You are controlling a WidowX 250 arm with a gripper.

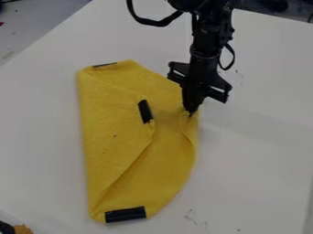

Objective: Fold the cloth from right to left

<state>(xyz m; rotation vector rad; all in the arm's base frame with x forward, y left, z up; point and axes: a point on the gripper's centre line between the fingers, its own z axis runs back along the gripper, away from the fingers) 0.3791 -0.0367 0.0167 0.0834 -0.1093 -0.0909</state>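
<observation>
Yellow cloth [116, 137], one, partly folded: lying on white counter [256, 160]; black end effector [191, 112], one: pinching its right edge.

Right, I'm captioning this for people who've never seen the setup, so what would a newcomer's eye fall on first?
Probably the bright yellow cloth, lying partly folded over itself on the pale table. Next, the black gripper, pointing down at the cloth's right edge, where the fabric puckers. The dark patches on the cloth also stand out, especially the one at its bottom end.
</observation>
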